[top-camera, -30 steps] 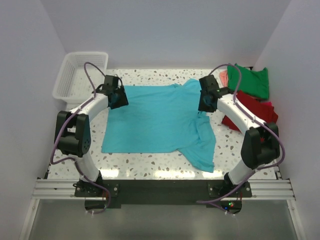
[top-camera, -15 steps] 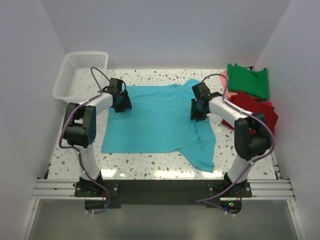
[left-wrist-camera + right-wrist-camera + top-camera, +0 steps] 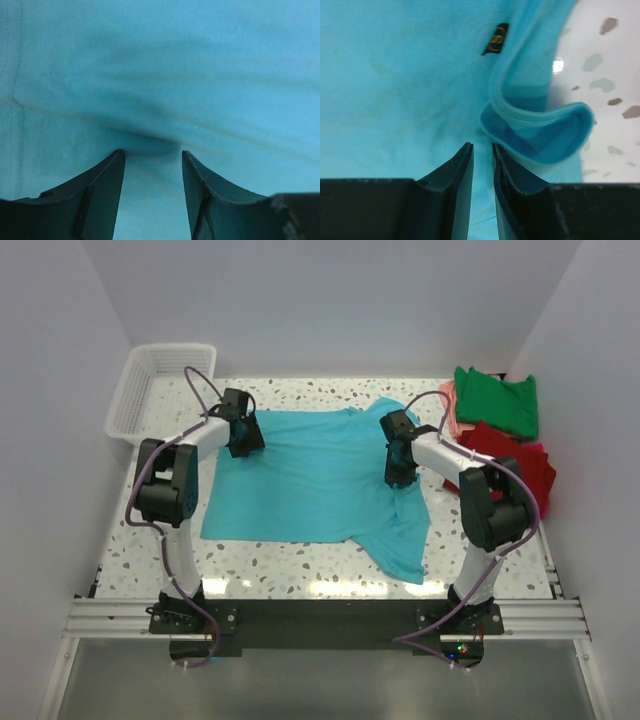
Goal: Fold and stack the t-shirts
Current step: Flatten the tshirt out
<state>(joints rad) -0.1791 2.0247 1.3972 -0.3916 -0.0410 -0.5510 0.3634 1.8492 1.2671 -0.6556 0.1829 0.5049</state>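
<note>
Left fingers (image 3: 97, 195) stand apart, pressed onto the turquoise t-shirt (image 3: 310, 480) lying mid-bench (image 3: 300, 562), long axis left-right, collar toward the right edge. Right fingers (image 3: 457, 185) are nearly together; whether they pinch cloth is unclear. Only their wrist view shows the ribbed collar (image 3: 535, 125) and neck label (image 3: 496, 39). Both arms have moved down over the last second.

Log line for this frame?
phase: pre-fold grasp | left gripper: open, tips on cyan shirt | right gripper: jaws nearly together by collar, grip unclear | green shirt, red shirt: far right
</note>
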